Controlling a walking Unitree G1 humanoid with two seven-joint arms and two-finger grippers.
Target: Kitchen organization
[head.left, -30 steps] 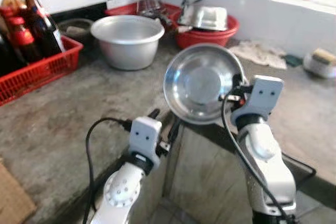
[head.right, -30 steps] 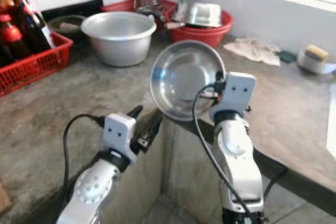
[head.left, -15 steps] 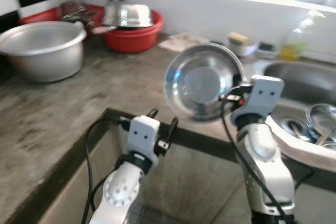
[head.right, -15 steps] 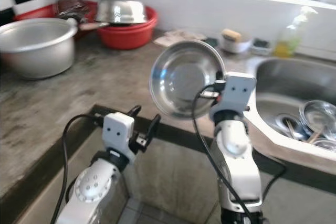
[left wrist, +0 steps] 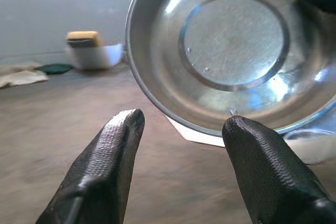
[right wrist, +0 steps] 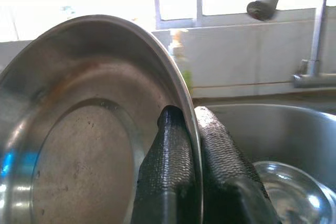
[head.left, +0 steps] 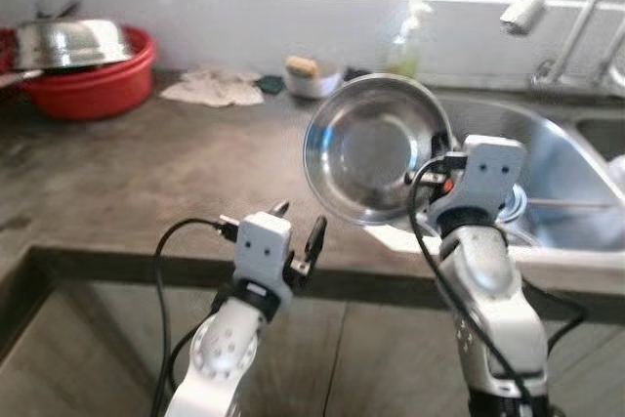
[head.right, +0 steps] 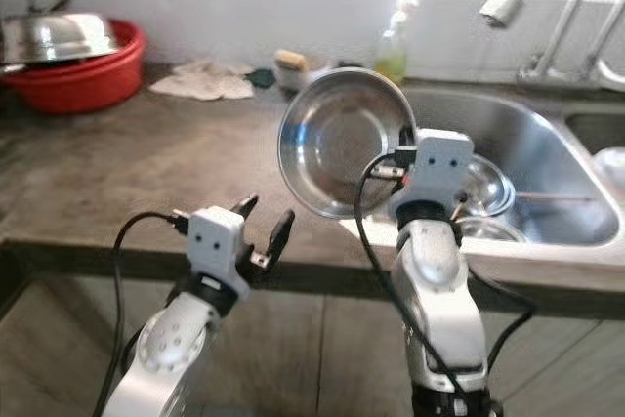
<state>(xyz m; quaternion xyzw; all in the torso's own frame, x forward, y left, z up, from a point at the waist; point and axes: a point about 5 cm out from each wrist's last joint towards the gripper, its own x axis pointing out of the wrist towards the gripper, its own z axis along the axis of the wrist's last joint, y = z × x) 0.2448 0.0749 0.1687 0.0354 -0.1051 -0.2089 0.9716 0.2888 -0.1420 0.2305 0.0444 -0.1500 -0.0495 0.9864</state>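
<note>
**Steel bowl pinched at the rim**

Your right gripper (right wrist: 191, 145) clamps the steel bowl (head.left: 376, 148) by its rim, held upright in front of the sink (head.left: 557, 158). It's likely light, rigid and slippery; keep the rim grip. The left gripper (head.left: 298, 231) is spread, empty.

Grey counter (head.left: 146, 183): red basin (head.left: 93, 85), rag (head.left: 213, 90)

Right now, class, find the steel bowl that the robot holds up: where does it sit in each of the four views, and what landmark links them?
Left eye view: steel bowl at centre, held up by the right hand.
Right eye view: slightly right of centre.
Left wrist view: upper right, beyond the open fingers.
Right wrist view: left half, rim pinched between the fingers.
Shared landmark: the steel sink behind the bowl.
</note>
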